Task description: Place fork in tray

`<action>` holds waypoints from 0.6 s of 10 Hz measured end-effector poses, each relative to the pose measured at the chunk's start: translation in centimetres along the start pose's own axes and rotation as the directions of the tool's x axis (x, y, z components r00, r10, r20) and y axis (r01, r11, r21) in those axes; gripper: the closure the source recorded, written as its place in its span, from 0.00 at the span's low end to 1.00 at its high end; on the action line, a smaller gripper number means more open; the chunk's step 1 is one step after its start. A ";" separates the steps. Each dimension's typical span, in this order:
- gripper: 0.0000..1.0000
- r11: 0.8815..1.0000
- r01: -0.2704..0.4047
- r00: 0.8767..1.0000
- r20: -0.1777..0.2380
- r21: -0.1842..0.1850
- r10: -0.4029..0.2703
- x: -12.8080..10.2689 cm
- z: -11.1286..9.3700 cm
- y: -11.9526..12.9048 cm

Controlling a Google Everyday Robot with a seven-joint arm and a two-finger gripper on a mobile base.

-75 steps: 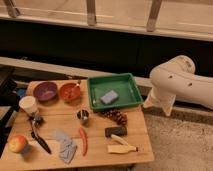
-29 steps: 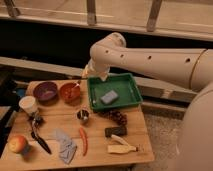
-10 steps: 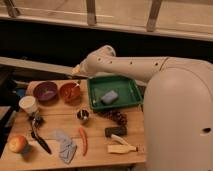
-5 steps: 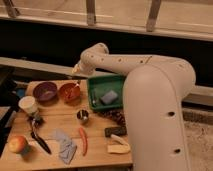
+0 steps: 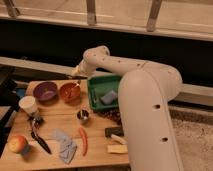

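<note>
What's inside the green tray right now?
A grey-blue block lies in the green tray. The arm covers its right side, so anything there is hidden. The gripper is left of it, behind the orange bowl.

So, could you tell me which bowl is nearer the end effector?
The orange bowl: the end effector hovers by its far rim, while the purple bowl sits farther off.

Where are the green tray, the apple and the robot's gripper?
green tray (image 5: 91, 94), camera view, left wall.
apple (image 5: 17, 144), camera view, its middle.
gripper (image 5: 76, 75), camera view, its tip, by orange bowl (image 5: 70, 93).
</note>
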 end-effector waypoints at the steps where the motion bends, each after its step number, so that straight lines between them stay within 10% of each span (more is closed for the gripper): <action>1: 0.33 0.999 -0.023 1.000 -0.009 -0.029 0.023 0.2 0.9 -0.1; 6: 0.33 0.989 -0.071 0.997 -0.027 -0.128 0.068 0.7 3.9 1.0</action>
